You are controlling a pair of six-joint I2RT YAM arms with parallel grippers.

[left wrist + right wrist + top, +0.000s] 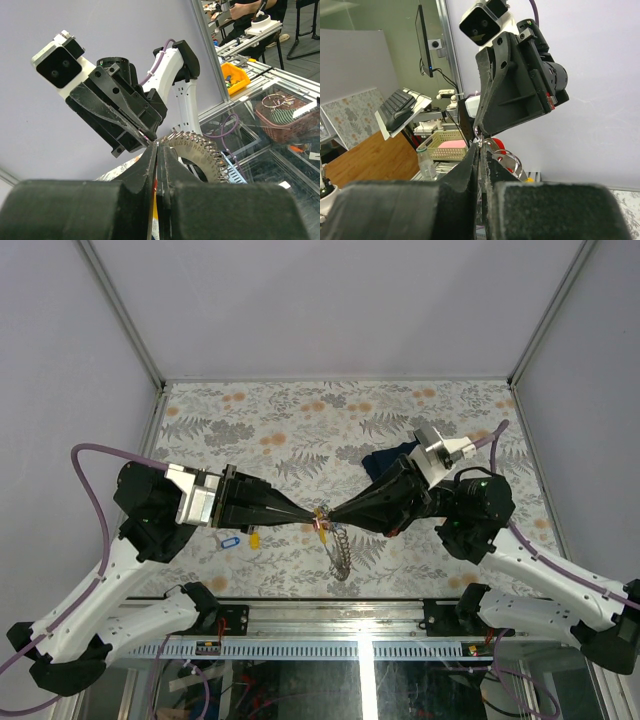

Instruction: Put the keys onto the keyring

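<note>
Hanging between the two arms, the keyring (340, 550) dangles from the spot where both grippers meet tip to tip over the near middle of the floral table (300, 420). Left gripper (311, 516): jaws pressed fully together, a thin yellow sliver showing between its fingers (145, 165) in the wrist view, the toothed rim curving away just beside the tips. Right gripper (331, 518): jaws likewise tight shut, nipping the ring's top edge from the opposite side. How much of the load each one bears I cannot tell. Loose keys on the table under the left gripper: blue-tagged key (230, 540), yellow-tagged key (253, 539), just beside each other. Dark cloth (385, 455) lies behind the right gripper.
</note>
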